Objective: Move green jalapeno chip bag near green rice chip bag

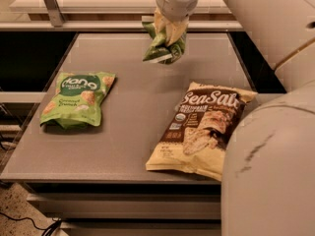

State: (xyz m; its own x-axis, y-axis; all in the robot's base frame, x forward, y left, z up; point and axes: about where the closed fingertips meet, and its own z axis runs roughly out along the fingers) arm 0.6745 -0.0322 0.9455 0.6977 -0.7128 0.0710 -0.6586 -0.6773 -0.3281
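Observation:
The green jalapeno chip bag [164, 46], small and dark olive-green with a white band, hangs in my gripper [170, 31] above the far middle of the grey table [133, 107]. The gripper is shut on the bag and holds it clear of the surface. The green rice chip bag [77, 99], bright lime-green with a dark round logo, lies flat at the table's left, well apart from the held bag.
A big brown-and-yellow "Sea Salt" bag [202, 127] lies at the front right. My arm's white body [268, 181] fills the right foreground. A pale counter and rail [98, 9] run behind the table. A metal post [50, 4] stands at the back left.

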